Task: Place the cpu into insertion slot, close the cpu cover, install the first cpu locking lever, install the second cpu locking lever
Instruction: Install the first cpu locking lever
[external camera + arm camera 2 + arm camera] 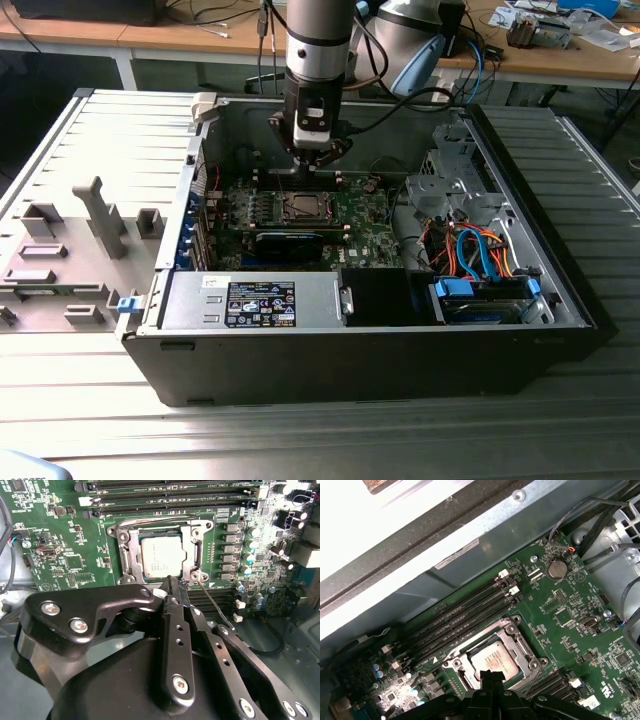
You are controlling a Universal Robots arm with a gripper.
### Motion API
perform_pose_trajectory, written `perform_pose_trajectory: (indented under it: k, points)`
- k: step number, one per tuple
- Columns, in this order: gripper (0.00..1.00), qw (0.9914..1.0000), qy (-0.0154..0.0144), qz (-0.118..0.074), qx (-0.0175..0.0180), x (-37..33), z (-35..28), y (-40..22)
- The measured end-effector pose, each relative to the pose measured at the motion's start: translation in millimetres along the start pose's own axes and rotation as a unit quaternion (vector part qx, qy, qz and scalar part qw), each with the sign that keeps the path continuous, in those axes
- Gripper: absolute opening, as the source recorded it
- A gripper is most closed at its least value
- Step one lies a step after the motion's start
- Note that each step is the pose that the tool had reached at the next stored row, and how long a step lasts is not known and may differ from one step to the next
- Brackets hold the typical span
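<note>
The cpu (pixel 162 557) (pixel 492 659), with its flat silvery top, lies in the insertion slot (pixel 300 207) on the green board. The cpu cover (pixel 128 550) (pixel 516 639) lies flat around it, and the chip shows through its window. My gripper (pixel 172 584) (pixel 492 676) (pixel 311 166) hangs just above one edge of the socket with its black fingers pressed together. One thin wire lever (pixel 212 601) slants away from the socket corner right beside the fingertips. Another lever (pixel 150 521) runs along the socket's side nearest the memory slots. I cannot tell whether the fingertips touch the lever.
Long black memory slots (pixel 175 495) (pixel 460 615) run beside the socket. A black graphics card (pixel 290 243) lies on the socket's near side in the exterior view. The case walls (pixel 330 345) ring the board, and drive cables (pixel 475 250) fill the exterior view's right.
</note>
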State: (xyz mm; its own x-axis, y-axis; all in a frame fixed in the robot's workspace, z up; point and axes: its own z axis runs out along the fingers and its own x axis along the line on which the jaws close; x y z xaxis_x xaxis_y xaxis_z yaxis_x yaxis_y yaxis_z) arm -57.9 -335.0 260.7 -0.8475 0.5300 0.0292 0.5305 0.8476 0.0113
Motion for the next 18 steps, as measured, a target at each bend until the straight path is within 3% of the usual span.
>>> perform_pose_trajectory:
  k: [18]
  points:
    - [0.11, 0.99963, 0.0005, -0.027, 0.0005, 0.0, 0.0, 0.0]
